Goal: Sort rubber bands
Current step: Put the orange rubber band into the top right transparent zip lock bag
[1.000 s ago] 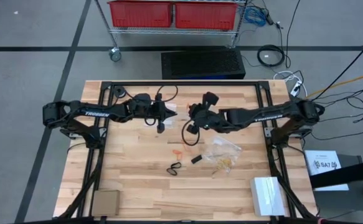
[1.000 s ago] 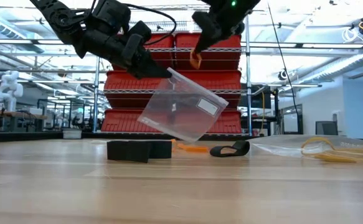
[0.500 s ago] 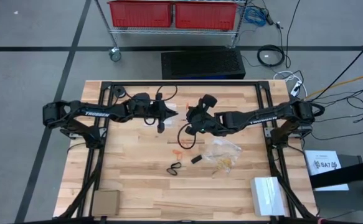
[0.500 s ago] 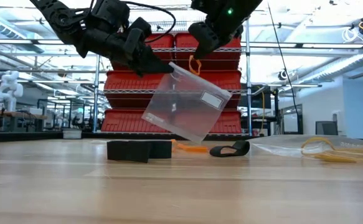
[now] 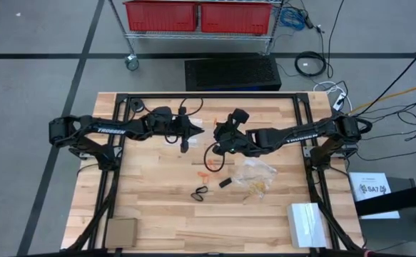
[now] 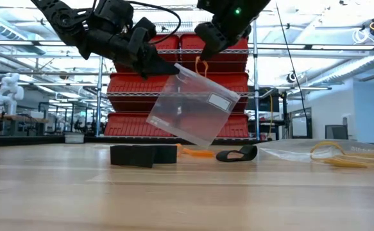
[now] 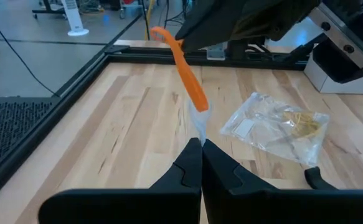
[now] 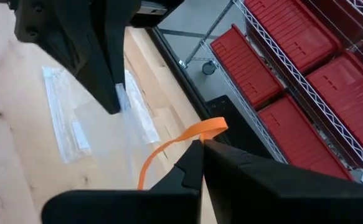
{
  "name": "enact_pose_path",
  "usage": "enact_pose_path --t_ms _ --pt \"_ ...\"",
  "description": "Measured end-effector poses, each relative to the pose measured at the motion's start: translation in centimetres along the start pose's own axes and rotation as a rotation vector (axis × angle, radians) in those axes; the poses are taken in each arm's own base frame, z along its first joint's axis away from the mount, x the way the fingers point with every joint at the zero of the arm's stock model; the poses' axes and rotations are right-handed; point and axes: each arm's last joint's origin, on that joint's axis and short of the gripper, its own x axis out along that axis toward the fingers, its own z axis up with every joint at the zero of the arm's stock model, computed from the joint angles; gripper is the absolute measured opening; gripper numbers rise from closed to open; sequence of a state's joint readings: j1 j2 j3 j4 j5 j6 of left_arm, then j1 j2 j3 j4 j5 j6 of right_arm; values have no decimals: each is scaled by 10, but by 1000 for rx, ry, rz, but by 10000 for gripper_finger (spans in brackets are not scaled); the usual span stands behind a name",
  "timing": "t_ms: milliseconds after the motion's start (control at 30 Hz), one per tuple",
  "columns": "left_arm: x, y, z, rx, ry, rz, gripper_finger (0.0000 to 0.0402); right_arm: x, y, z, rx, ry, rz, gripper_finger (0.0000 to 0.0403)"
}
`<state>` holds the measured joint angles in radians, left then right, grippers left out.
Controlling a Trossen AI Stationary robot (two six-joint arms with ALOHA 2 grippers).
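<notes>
My left gripper (image 6: 169, 67) is shut on a clear plastic bag (image 6: 193, 106) and holds it above the middle of the table. My right gripper (image 6: 206, 52) is shut on an orange rubber band (image 6: 201, 66), just above the bag's top edge. In the left wrist view the band (image 7: 185, 67) dangles right in front of my fingers. More orange bands (image 5: 206, 171) and a black band (image 5: 200, 192) lie flat on the wood. Tan bands lie inside a second clear bag (image 5: 256, 175) that rests flat on the table. My left gripper pinches the clear bag's top edge (image 7: 198, 126) between both fingers, slanting down from the table's left. The bag hangs tilted below the fingers, clear of the table. My right gripper pinches one end of the orange band (image 8: 190, 140) between both fingertips. The band curls free below the fingers, lifted clear.
A small black piece (image 5: 224, 183) lies near the second bag. Low black blocks (image 6: 143, 154) show in the low view. A cardboard box (image 5: 120, 232) and a white box (image 5: 307, 223) sit at the near corners. The black frame (image 5: 208, 98) borders the table.
My right gripper has come down a little toward the bag's top edge, carrying the orange band with it. The bag has swung slightly in my left gripper's hold. Both grippers have stayed shut.
</notes>
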<state>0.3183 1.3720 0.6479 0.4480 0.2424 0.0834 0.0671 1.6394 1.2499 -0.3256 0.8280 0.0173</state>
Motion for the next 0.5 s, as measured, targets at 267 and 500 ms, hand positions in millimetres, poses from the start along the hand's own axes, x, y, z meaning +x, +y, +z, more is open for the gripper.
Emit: enact_pose_path --t_ms 267,500 --pt "0 0 1 0 -8 1 0 -5 6 -7 -23 52 77 0" --pt "0 0 1 -2 -9 1 0 -7 9 -9 -35 71 157 0"
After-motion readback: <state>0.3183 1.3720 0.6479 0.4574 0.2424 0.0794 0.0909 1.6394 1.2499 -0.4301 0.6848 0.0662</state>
